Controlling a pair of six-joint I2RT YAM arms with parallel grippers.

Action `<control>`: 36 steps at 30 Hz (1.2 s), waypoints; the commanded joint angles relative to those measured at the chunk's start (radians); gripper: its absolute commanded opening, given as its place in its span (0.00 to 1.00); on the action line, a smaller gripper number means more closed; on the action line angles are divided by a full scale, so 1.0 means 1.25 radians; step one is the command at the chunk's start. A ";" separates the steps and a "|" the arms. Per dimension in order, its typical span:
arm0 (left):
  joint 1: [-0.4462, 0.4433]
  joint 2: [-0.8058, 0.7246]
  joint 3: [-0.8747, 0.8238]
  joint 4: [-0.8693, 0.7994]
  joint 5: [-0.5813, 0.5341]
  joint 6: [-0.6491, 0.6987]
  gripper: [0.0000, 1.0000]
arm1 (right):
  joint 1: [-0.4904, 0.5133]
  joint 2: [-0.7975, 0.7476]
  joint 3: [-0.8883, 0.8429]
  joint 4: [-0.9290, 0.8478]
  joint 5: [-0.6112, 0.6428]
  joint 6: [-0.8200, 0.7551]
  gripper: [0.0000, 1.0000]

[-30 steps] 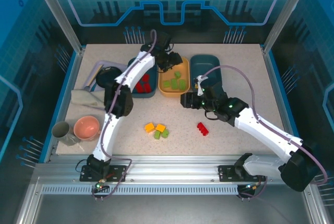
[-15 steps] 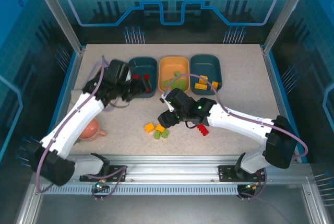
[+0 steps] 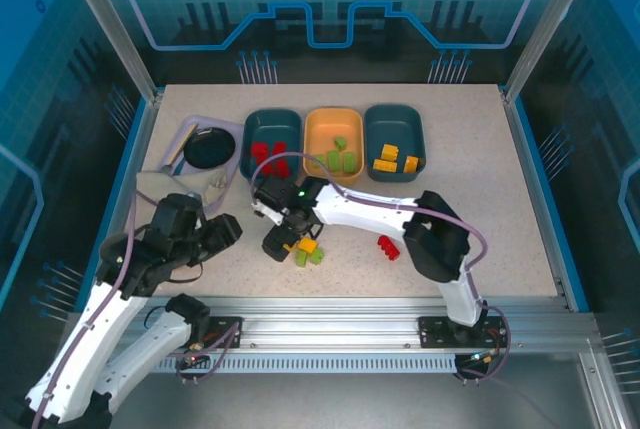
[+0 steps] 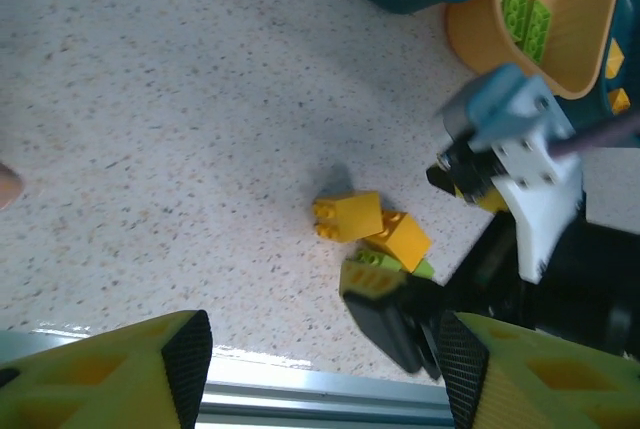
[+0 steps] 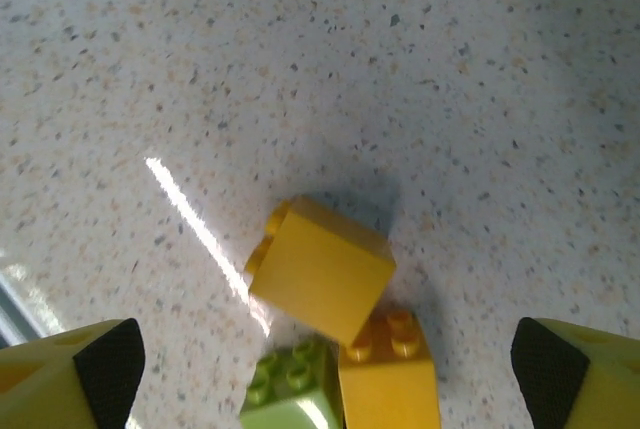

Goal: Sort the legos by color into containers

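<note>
Over the yellow lego (image 5: pixel 320 274), right jaws gape empty; left jaws apart, empty.

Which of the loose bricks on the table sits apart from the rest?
The red brick, alone to the right; the yellow and green bricks huddle together.

High rear overhead view; both wrist views downward, right nearer, over the same yellow brick (image 5: pixel 320 267).
</note>
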 commanded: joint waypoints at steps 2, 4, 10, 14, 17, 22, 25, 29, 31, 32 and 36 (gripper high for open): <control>0.004 -0.025 -0.002 -0.075 -0.037 -0.017 0.65 | 0.004 0.082 0.091 -0.077 -0.015 0.051 0.90; 0.003 -0.028 0.004 -0.086 -0.036 -0.017 0.65 | 0.000 0.117 0.124 -0.103 -0.012 0.090 0.83; 0.003 -0.036 0.005 -0.096 -0.032 -0.020 0.65 | -0.001 0.169 0.155 -0.113 -0.025 0.147 0.69; 0.004 -0.037 0.003 -0.095 -0.030 -0.020 0.65 | 0.002 0.184 0.170 -0.141 -0.004 0.160 0.64; 0.003 -0.035 0.000 -0.090 -0.027 -0.018 0.65 | 0.003 0.177 0.152 -0.141 0.006 0.170 0.62; 0.004 -0.040 -0.014 -0.077 -0.017 -0.021 0.65 | 0.011 0.182 0.139 -0.133 0.003 0.178 0.50; 0.003 -0.043 -0.017 -0.073 -0.013 -0.024 0.64 | 0.013 0.178 0.138 -0.128 0.012 0.184 0.42; 0.003 -0.044 -0.023 -0.070 -0.008 -0.025 0.64 | 0.012 0.146 0.141 -0.122 0.025 0.191 0.35; 0.003 -0.045 -0.027 -0.055 0.007 -0.024 0.64 | 0.010 0.114 0.145 -0.125 0.038 0.196 0.34; 0.003 -0.043 -0.029 -0.040 0.021 -0.021 0.64 | 0.005 0.097 0.147 -0.128 0.043 0.199 0.33; 0.002 0.002 -0.030 0.081 0.123 -0.008 0.64 | -0.039 -0.002 0.131 -0.139 0.070 0.214 0.32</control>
